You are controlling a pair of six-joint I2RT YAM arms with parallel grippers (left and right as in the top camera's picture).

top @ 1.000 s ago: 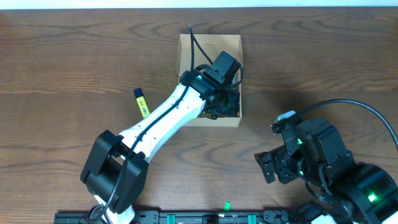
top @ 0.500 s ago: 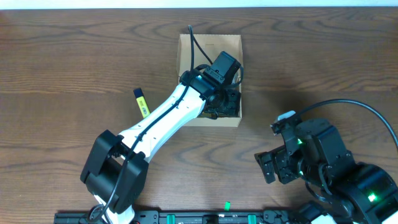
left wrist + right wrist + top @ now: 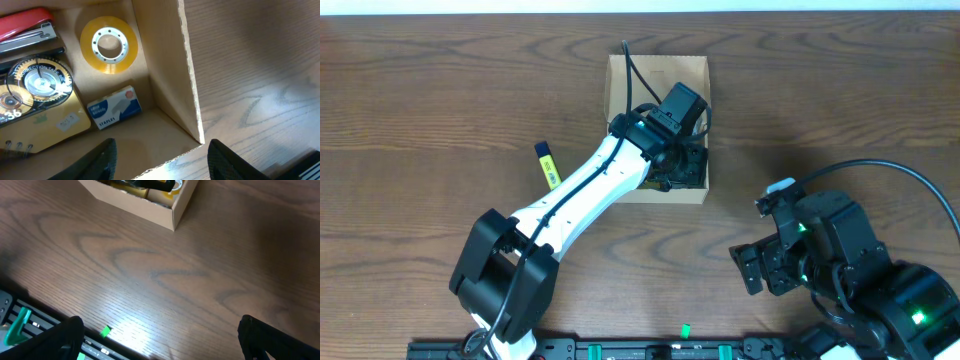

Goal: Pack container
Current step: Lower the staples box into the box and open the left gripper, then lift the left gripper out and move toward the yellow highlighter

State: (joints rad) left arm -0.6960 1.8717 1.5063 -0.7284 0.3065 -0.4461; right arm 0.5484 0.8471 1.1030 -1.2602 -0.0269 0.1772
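The tan cardboard container [image 3: 655,75] stands open at the middle back of the table. My left gripper [image 3: 162,162] is open and empty over its right front corner. In the left wrist view the container [image 3: 165,85] holds a yellow tape roll [image 3: 109,44], a small staples box [image 3: 114,107], a round tape dispenser on a gold card [image 3: 35,82] and a red stapler [image 3: 25,22]. My right gripper [image 3: 160,340] is open and empty above bare table at the front right; it sees the container's corner [image 3: 165,207].
A yellow highlighter [image 3: 548,165] lies on the table left of the container. A small green piece [image 3: 685,328] lies near the front rail [image 3: 640,350]. Cables run over the container's back wall.
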